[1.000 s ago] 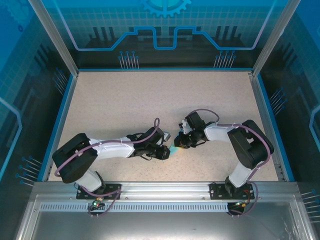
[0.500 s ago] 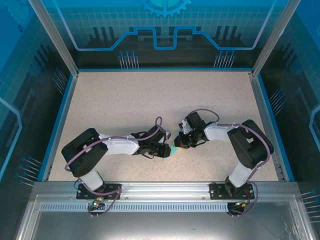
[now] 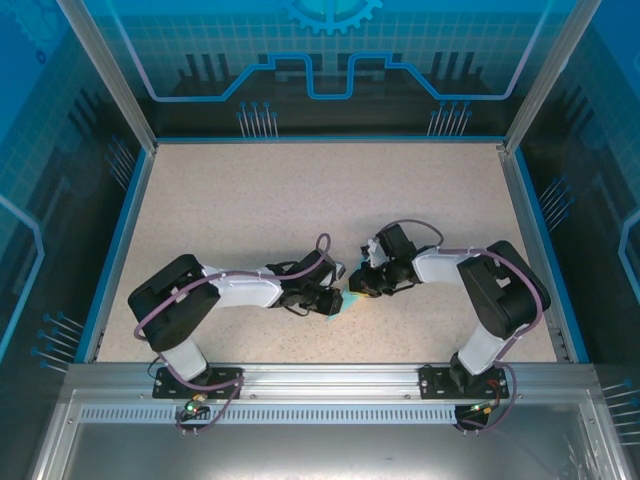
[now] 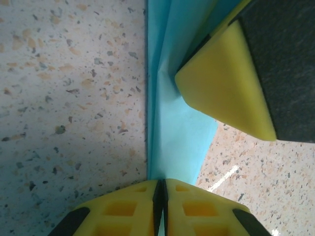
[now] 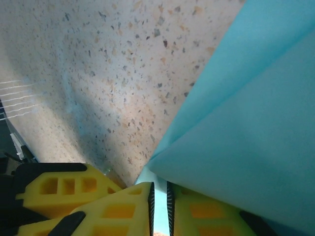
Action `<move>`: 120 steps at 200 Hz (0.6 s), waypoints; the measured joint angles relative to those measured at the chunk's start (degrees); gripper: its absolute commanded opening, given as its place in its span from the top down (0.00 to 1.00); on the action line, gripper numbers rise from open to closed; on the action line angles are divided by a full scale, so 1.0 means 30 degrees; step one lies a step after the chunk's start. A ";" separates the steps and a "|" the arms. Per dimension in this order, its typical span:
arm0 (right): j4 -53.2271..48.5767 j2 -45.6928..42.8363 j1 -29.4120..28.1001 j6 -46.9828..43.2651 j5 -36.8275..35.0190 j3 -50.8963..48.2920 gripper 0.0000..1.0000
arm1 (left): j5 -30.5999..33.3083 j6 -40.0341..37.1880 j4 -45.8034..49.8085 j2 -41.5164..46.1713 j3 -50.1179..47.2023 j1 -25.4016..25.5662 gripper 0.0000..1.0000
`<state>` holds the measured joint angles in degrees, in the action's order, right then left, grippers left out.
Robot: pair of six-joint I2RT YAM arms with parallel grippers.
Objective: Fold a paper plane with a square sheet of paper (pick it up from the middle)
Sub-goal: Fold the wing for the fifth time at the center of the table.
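The left gripper has its jaws pressed tight on the near end of the blue paper — it runs straight ahead from them, long and thin, over the table. At the far end sits the right gripper, jaws almost together — I cannot tell if it pinches the paper.

Left pincer clamped on folded paper edge; right pincer finger atop paper; speckled table.
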<state>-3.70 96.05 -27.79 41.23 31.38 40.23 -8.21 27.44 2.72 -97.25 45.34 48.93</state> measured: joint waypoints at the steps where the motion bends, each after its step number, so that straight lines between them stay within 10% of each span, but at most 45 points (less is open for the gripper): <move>1: 0.0022 -0.0015 0.0000 0.0000 0.0007 -0.0015 0.83 | 0.0007 -0.0029 0.0000 0.0000 0.0000 0.0000 0.86; 120: 0.5268 -0.0007 -0.0495 0.5173 0.0175 -0.1880 0.95 | 0.0372 -0.0189 -0.1013 0.0007 -0.0386 0.0138 0.87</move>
<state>12.10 96.03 -29.28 56.75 31.90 34.59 -7.09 26.87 -0.32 -97.23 44.18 49.34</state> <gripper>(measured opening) 0.061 0.134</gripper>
